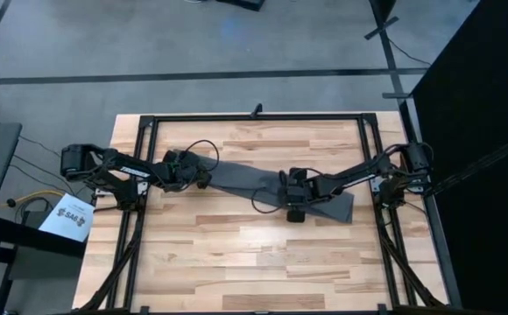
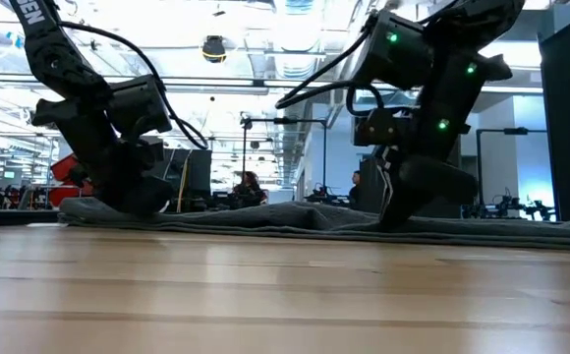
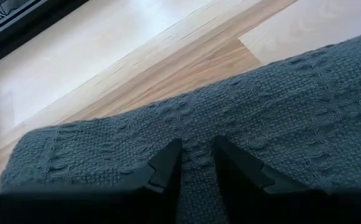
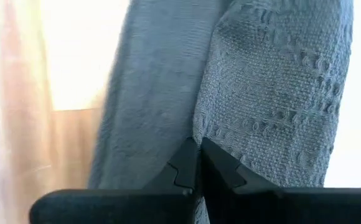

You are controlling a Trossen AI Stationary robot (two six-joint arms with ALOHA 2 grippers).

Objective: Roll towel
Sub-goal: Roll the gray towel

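Bare wooden table point(image 1: 254, 262) lies open on the near side of both sets of fingers. Between them the towel point(image 1: 245, 178) stretches flat across the boards, a low obstacle. The black frame rails point(image 1: 137, 227) bound either side.

Both dark arms reach inward from the outer sides, stretched low and nearly level. The left arm runs from its base at the left edge toward the middle, its wrist bent down so the left tool point(image 1: 203, 178) sits low near the surface; its two fingers point(image 3: 165, 163) stand a narrow gap apart — pointing forward and down. The right arm comes in from the right edge, elbow slightly raised, wrist turned steeply down. The right tool point(image 1: 294, 213) is pressed low too, its fingers point(image 4: 185, 163) drawn together until they meet — no gap shows between them.
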